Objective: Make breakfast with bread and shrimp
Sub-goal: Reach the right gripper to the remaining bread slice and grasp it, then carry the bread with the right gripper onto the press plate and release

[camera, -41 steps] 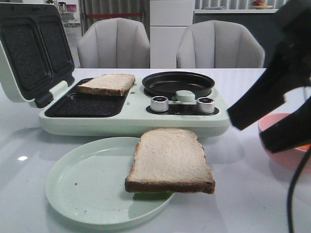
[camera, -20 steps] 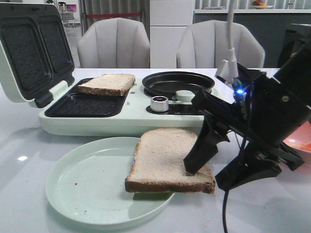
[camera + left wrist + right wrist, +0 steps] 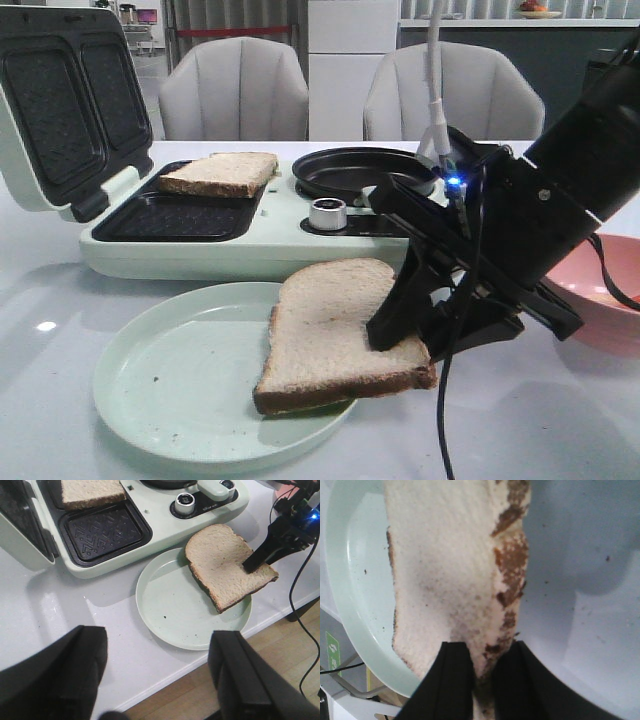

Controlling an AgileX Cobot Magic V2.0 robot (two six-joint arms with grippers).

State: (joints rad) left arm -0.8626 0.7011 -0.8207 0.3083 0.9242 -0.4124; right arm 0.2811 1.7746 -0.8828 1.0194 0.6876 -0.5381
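The right gripper (image 3: pixel 400 335) was pinching the near-right corner of a bread slice (image 3: pixel 335 330), one finger above the crumb and one below the crust edge; in the right wrist view the two dark fingers (image 3: pixel 451 680) closed on the slice's end (image 3: pixel 445 575). That slice sat tilted, its gripped side raised, its far-left part over the pale green plate (image 3: pixel 170 380) and its right part overhanging the plate's rim above the white surface (image 3: pixel 60 300). The same slice (image 3: pixel 225 562) appeared in the left wrist view, lying across the right side of the plate (image 3: pixel 170 605), with the right gripper (image 3: pixel 255 562) on its edge.

The left gripper (image 3: pixel 155 675) was spread wide, its two dark fingers (image 3: pixel 60 670) well apart, hovering above the surface near the plate and holding nothing.

Behind the plate stood a mint-green sandwich maker (image 3: pixel 260 245) with its lid (image 3: pixel 60 100) tipped open to the left. A second bread slice (image 3: pixel 220 172) rested on the rear cooking plate, while the front cooking plate (image 3: pixel 175 215) lay bare. A round black pan (image 3: pixel 355 170) sat on the maker's right half, behind a silver knob (image 3: pixel 327 213).

A pink bowl (image 3: pixel 610 300) stood on the surface to the right, partly hidden by the right arm; whether shrimp lay inside could not be told
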